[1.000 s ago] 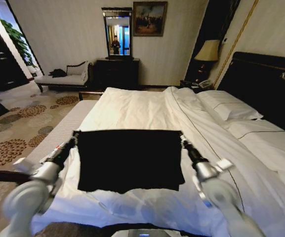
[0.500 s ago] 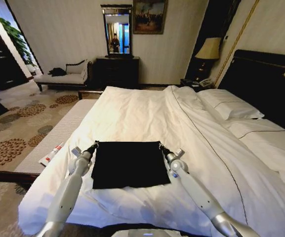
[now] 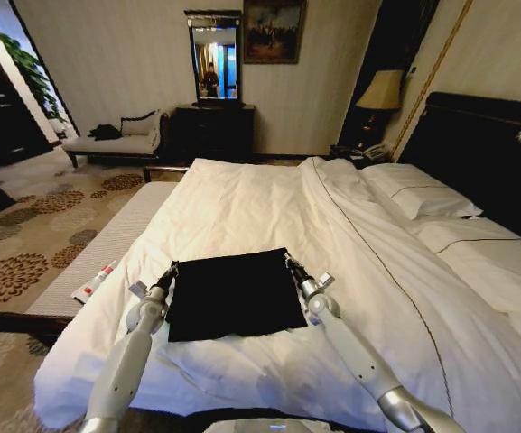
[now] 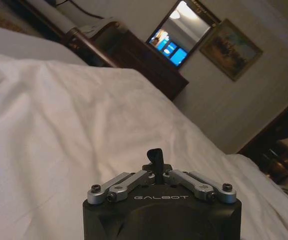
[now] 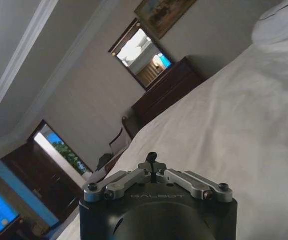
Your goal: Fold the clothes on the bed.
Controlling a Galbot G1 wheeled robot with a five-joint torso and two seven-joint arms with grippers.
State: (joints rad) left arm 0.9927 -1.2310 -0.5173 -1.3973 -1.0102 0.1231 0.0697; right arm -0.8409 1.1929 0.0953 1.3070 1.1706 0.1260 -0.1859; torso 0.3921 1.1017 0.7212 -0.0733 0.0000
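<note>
The bed (image 3: 269, 207) carries the black T-shirt (image 3: 235, 293) flat on its near end, with the left gripper (image 3: 172, 270) and right gripper (image 3: 289, 262) each clenched on a far corner of the garment

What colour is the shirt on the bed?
Black. The shirt lies on the white bed, clearest in the head view.

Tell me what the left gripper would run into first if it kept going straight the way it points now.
Likely nothing soon: the left gripper, shut on the black T-shirt's far corner, points low across the white duvet toward the dresser. It might graze the duvet first; depth is unclear.
</note>
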